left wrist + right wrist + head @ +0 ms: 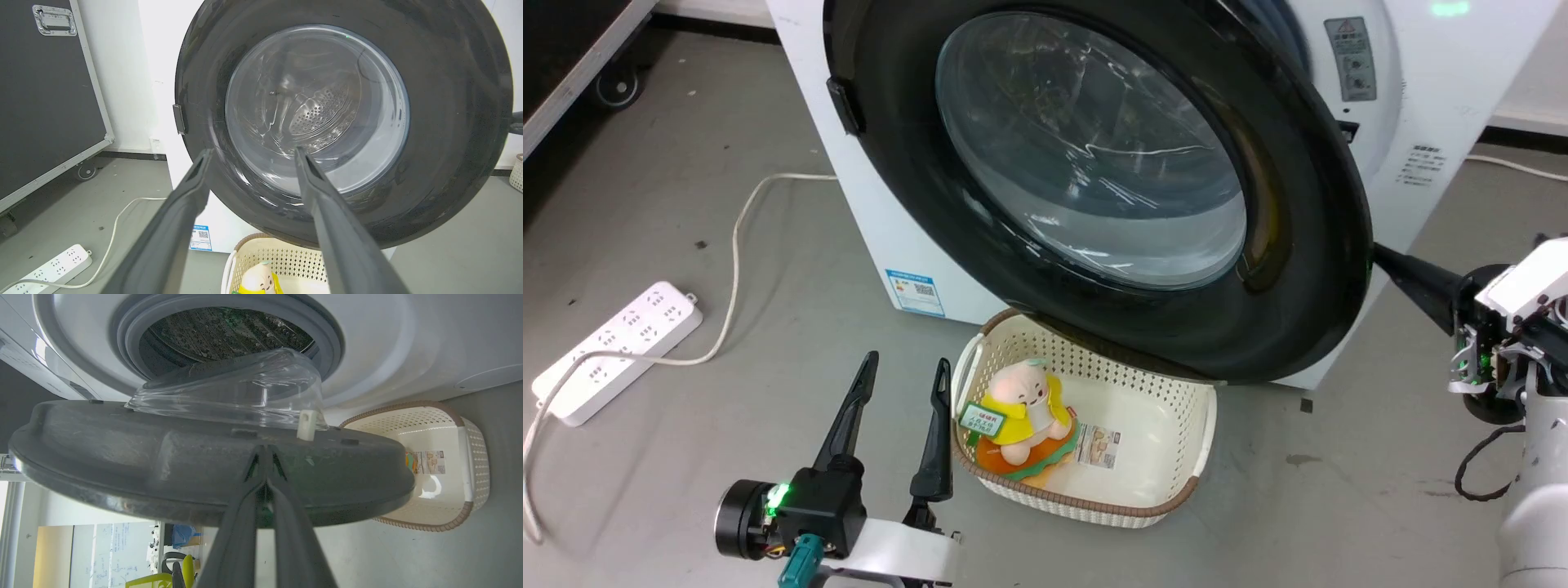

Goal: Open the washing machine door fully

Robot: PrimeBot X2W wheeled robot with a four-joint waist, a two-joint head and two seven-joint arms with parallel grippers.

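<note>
The large round glossy black washing machine door with its bulging clear glass window stands partly swung out from the white boxy front-loading washing machine. It fills the head view from the centre up toward 12 o'clock, with its free edge toward 3 o'clock. That is where the right gripper reaches in. In the right wrist view the gripper's two dark fingers are pressed together, holding nothing. Their tips sit against the inner face of the door just at 7 o'clock of the white latch peg. This looks like a hook behind the rim, placed far from the hinge so that a sweep outward gets the most leverage. The left gripper hangs at 7 o'clock in the head view with its fingers spread wide and empty, apart from the door, probably kept clear of the swing. A cream perforated plastic basket holding a pink and yellow plush toy sits on the floor at 6 o'clock, partly beneath the door's lower rim (whether they touch cannot be told). The door seems well short of halfway through its travel, so more swing is needed.
</note>
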